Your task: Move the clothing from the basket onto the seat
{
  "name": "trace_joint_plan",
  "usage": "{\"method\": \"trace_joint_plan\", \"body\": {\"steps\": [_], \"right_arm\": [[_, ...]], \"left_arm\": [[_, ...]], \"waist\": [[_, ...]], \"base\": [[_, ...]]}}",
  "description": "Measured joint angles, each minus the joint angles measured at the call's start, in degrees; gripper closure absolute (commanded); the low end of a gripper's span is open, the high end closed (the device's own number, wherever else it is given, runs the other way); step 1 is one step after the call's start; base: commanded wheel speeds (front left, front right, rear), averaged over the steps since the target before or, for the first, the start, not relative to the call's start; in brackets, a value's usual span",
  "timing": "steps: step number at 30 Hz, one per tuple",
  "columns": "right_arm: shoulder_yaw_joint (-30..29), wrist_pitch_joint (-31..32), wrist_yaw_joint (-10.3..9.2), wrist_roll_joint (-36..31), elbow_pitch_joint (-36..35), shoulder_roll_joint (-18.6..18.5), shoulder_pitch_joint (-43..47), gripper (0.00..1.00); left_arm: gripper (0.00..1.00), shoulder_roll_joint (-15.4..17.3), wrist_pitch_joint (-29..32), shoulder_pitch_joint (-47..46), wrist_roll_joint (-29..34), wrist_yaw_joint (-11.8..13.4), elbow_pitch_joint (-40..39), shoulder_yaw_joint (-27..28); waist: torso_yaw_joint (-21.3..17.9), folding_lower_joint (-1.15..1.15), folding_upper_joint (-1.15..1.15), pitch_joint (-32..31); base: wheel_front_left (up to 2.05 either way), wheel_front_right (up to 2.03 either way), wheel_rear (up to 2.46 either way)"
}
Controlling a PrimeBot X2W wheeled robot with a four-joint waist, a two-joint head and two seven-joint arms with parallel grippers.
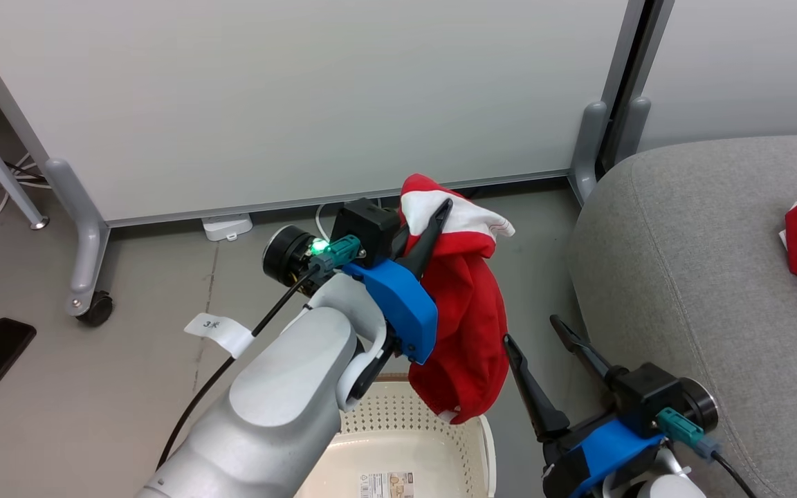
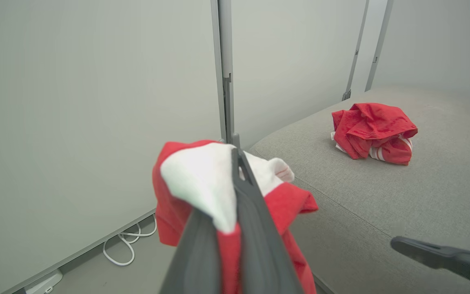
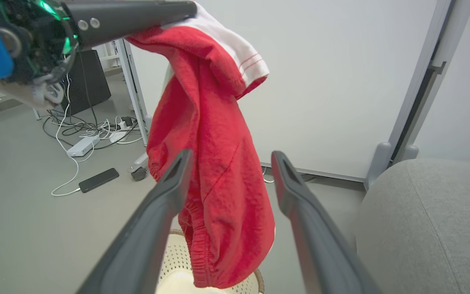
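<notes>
Our left gripper (image 1: 440,214) was clamped on the white trim of a red garment (image 1: 468,325), which hung over the basket (image 1: 405,415), short of the seat (image 1: 703,277). Our right gripper (image 1: 533,330) stood open and empty just beside the cloth. We judged the hanging hem could snag that open gripper on the swing across, or a shallow pinch could drop it on the floor (image 1: 163,277).
</notes>
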Motion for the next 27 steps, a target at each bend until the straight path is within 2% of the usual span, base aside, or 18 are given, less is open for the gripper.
{"method": "trace_joint_plan", "body": {"steps": [12, 27], "right_arm": [[4.39, -0.47, 0.01, 1.63, 5.53, 0.00, -6.44, 0.00], [9.07, -3.03, 0.01, 4.21, 24.46, 0.00, -20.06, 0.00]], "left_arm": [[1.00, 0.00, -0.42, -0.18, -1.04, 0.23, 0.30, -1.68], [1.00, 0.01, -0.60, -1.48, -3.18, 0.77, -1.12, -4.39]], "waist": [[-0.28, 0.00, 0.00, 0.62], [1.15, 0.00, 0.00, 1.70]], "base": [[0.00, 0.00, 0.00], [0.00, 0.00, 0.00]]}}
